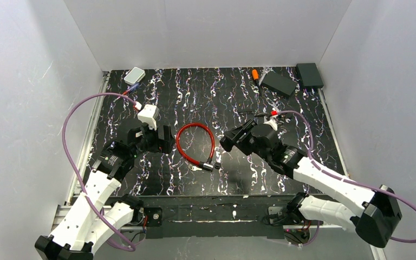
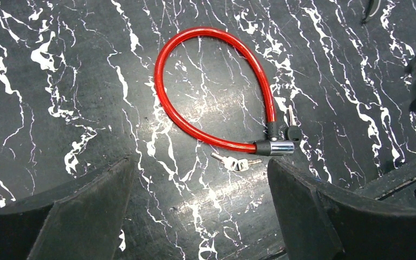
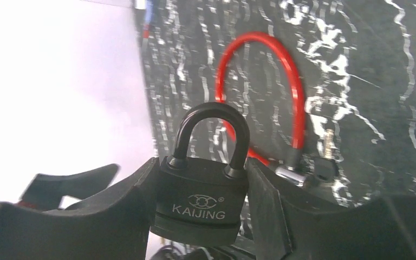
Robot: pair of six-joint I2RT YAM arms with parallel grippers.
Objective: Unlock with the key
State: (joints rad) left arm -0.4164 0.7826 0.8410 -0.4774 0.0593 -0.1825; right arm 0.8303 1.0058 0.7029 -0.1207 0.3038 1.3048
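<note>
Held item: black KAIJING-branded padlock [image 3: 203, 203], carried with the body low between the jaws and the arched shackle pointing away from the wrist. Both shackle legs are seated, so it is judged locked.
Holding arm: right gripper [image 3: 201, 181], jaws pressed onto the two narrow sides of the padlock body. The grip is judged to be meant to steady the lock so that a key can be brought to it. The keyhole face is not shown.
Free arm: left gripper [image 2: 201, 165], jaws spread wide with nothing between them. It is poised above the counter with the keys framed in the gap — judged a pose for a downward pick.
Keys: small silver keys [image 2: 232, 162], a joined pair lying flat on the counter just beside the chrome barrel [image 2: 281, 147].
Bystander lock: red plastic-sheathed cable loop lock [image 2: 216, 140], closed into that barrel. A black-headed key [image 2: 291, 131] sits at the barrel — whether it is inserted cannot be told.
Surface: black white-veined marble-pattern counter [image 2: 59, 65].
Progress: early, since no key is held and the padlock is unopened.
Next move calls for: a thin flat key to be pinched off a hard surface. A slip or a tilted grasp is the judged risk.
</note>
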